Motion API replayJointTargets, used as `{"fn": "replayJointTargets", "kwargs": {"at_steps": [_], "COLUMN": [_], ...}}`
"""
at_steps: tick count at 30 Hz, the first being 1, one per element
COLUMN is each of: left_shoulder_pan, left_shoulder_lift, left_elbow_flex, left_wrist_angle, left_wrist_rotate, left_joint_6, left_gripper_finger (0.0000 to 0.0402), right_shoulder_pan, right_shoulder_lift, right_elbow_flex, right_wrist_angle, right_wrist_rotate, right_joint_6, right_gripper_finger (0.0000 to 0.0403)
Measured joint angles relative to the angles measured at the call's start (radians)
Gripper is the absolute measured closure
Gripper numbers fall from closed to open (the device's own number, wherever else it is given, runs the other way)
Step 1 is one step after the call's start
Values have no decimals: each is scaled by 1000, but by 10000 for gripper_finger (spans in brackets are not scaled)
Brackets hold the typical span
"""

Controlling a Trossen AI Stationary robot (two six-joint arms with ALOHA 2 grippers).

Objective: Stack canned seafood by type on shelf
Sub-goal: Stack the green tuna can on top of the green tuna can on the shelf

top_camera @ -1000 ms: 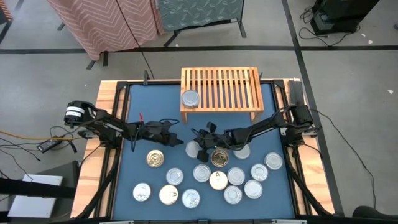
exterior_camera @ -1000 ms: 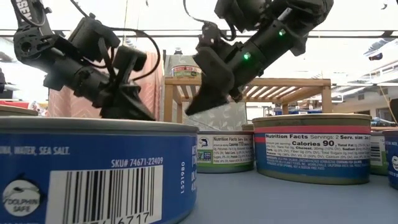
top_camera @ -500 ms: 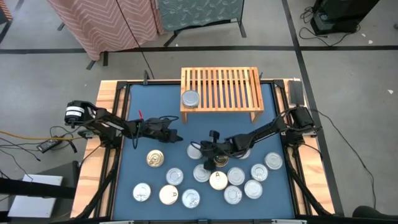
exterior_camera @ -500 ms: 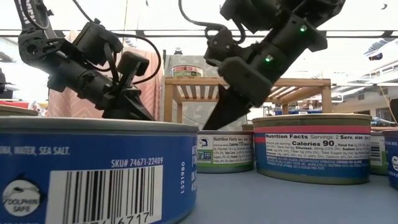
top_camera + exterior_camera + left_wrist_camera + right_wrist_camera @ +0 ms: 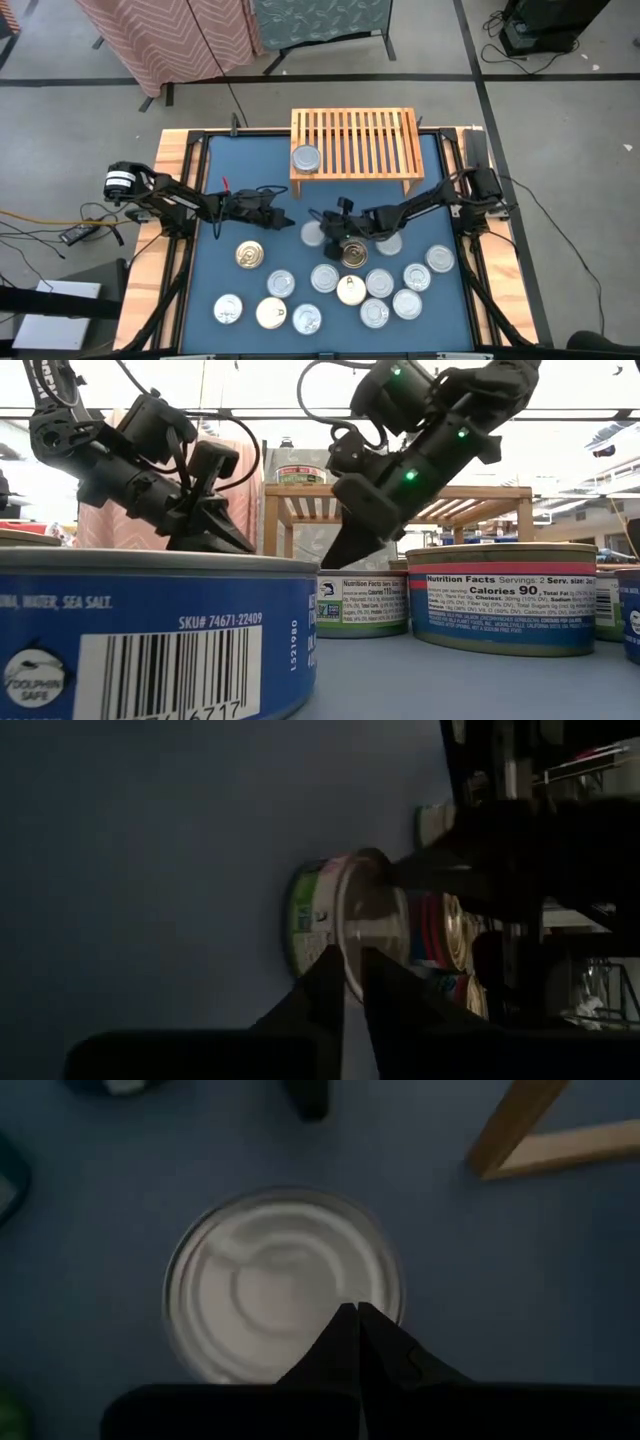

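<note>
Both jaws look empty, the right closed and the left slightly open, though your wrist views are dim. Your right gripper (image 5: 322, 233) hovers over a silver can (image 5: 283, 1286) near the shelf (image 5: 355, 142); your left gripper (image 5: 283, 217) waits beside it.

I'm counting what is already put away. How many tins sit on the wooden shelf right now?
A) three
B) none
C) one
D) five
C: the high view shows a single silver-topped tin at the front left corner of the wooden shelf; the other tins are all down on the blue table.
</note>
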Motion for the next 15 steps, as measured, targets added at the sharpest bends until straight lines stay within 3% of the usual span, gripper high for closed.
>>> {"fn": "replayJointTargets", "kwargs": {"at_steps": [7,15], "left_shoulder_pan": [0,0], "left_shoulder_lift": [-1,-1], "left_elbow_flex": [0,0], "left_wrist_angle": [19,37], "left_wrist_rotate": [-9,33], "left_joint_6": [12,9], "left_gripper_finger": [287,259], "right_shoulder_pan": [-23,78], "right_shoulder_lift": [-16,-47], "right_elbow_flex": [13,-1], "right_wrist_angle": [69,15], "right_wrist_rotate": [0,0], "right_joint_6": [-27,-5], "right_gripper_finger": [403,403]}}
